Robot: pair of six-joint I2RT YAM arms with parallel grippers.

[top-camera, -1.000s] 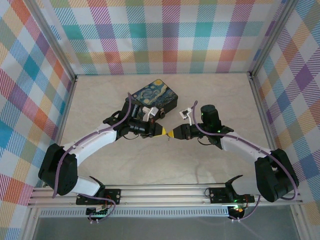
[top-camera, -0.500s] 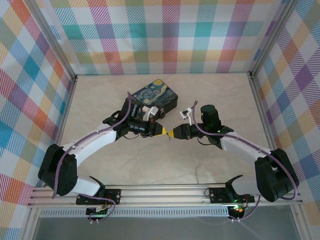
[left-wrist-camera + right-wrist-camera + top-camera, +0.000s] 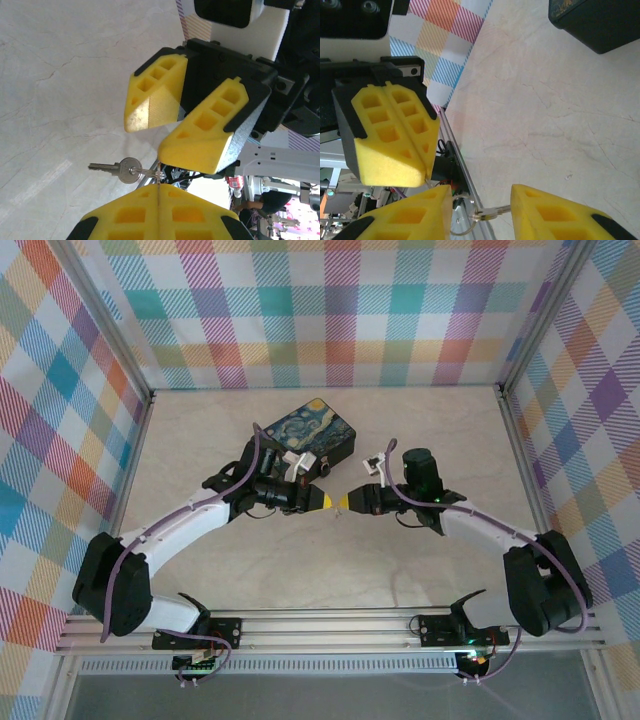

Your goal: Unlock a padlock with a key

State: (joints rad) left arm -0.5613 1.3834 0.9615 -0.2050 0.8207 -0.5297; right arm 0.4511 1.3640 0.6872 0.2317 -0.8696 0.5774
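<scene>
The left gripper (image 3: 159,192) has its yellow fingers pressed together on the thin wire ring (image 3: 150,172) of the key (image 3: 120,169). It holds the ring and not the key itself, so the key hangs off to one side above the pale table (image 3: 60,75), apparently free to swing. The right gripper (image 3: 481,197) faces it tip to tip with its fingers spread, and the ring lies in the gap between them. The main risk, as I judge it, is in the handover. If the right fingers close on the ring and not on the key's round head, the blade will dangle loose and cannot be aimed at a keyhole. If the left fingers let go before the right ones have a firm hold, the key drops to the table and must be picked up flat, which is awkward for so thin a piece. The tips are also very near each other, so a small misjudged advance could knock them together and jolt the ring out of the pinch. Behind the left arm stands the painted box (image 3: 310,433). Where the padlock lies I cannot tell.
</scene>
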